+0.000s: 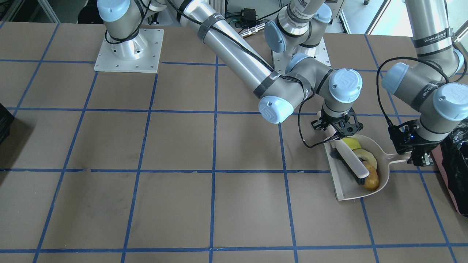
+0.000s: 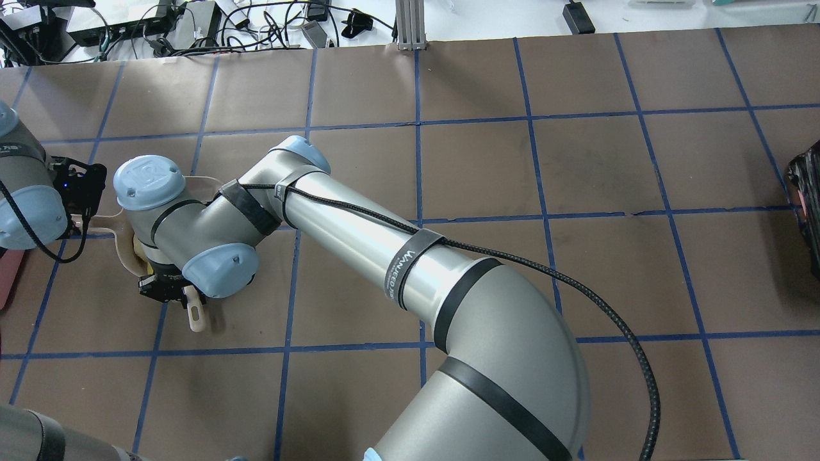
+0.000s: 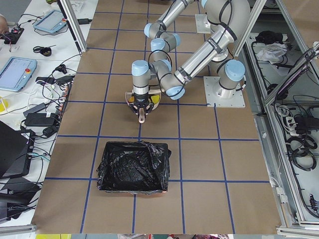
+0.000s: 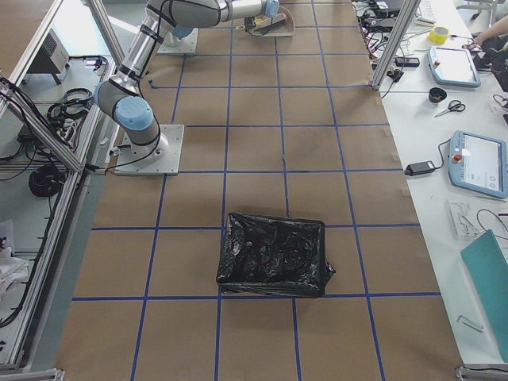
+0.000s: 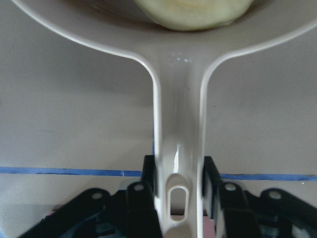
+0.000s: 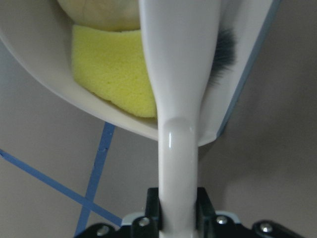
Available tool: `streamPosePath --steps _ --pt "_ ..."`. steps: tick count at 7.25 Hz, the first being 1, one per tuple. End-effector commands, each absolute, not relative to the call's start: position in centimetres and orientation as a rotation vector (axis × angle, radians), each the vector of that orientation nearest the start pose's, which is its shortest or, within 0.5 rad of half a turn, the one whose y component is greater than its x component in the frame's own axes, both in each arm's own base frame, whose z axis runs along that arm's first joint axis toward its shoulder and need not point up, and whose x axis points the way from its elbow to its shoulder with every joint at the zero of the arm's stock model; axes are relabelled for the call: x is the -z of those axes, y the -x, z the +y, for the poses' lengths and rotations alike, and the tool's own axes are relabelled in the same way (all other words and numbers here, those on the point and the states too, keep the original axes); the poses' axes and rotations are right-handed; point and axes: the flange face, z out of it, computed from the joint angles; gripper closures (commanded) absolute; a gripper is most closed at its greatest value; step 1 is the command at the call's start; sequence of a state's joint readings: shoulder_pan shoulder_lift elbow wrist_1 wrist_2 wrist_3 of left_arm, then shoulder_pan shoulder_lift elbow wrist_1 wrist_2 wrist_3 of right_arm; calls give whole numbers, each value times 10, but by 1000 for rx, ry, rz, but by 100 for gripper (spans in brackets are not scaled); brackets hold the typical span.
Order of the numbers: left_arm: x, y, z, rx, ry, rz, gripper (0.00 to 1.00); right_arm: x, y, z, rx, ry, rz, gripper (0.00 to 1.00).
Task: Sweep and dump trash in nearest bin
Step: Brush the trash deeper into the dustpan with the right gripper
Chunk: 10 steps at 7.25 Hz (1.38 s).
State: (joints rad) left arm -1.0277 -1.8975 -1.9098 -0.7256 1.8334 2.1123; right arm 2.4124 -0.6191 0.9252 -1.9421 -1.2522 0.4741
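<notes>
A beige dustpan [image 1: 345, 190] lies on the table near the pink bin lined with a black bag [image 1: 457, 164]. In the pan lie the yellow sponge chunk [image 1: 351, 143], the cream curved piece [image 1: 368, 157] and the golden-brown lump [image 1: 372, 179]. My left gripper [image 1: 420, 159] is shut on the dustpan handle [image 5: 179, 124]. My right gripper [image 1: 338, 129] is shut on the white brush handle [image 6: 176, 99]. The brush [image 1: 353, 160] lies across the pan beside the trash. The sponge [image 6: 114, 74] shows beside the bristles [image 6: 225, 54].
The bin also shows in the exterior left view [image 3: 133, 167], just past the dustpan. A dark black container [image 4: 274, 254] stands far off at the table's other end. The right arm's long forearm [image 2: 384, 250] stretches across the table's middle.
</notes>
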Motion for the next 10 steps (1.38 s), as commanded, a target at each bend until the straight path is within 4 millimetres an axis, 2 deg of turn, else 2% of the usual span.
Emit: streamPosePath --steps 1,3,4,5,6,7,8,9,10 --pt "-245 -198 -535 -310 -2018 2069 100 -211 -710 -430 -245 496 2865 100" --pt "-246 -197 -535 -307 -2017 2069 100 -253 -675 -435 -347 375 2939 100" --pt "-247 -197 -535 -307 -2016 2068 100 -267 -651 -434 -405 243 2979 100" --pt "-247 -197 -535 -307 -2016 2068 100 -287 -618 -428 -447 103 3014 100" --pt "-247 -197 -535 -303 -2013 2066 100 -295 -582 -407 -476 72 3026 100" --pt "-251 -198 -536 -291 -2012 2059 100 -296 -541 -392 -460 41 3072 100" --pt "-267 -201 -538 -236 -2012 2043 100 -291 -503 -381 -433 0 3078 100" --pt "-278 -207 -542 -194 -2018 2049 100 -284 -473 -369 -384 -25 3058 100" --pt "-285 -220 -543 -160 -2026 2076 100 -260 -446 -353 -371 27 3087 100"
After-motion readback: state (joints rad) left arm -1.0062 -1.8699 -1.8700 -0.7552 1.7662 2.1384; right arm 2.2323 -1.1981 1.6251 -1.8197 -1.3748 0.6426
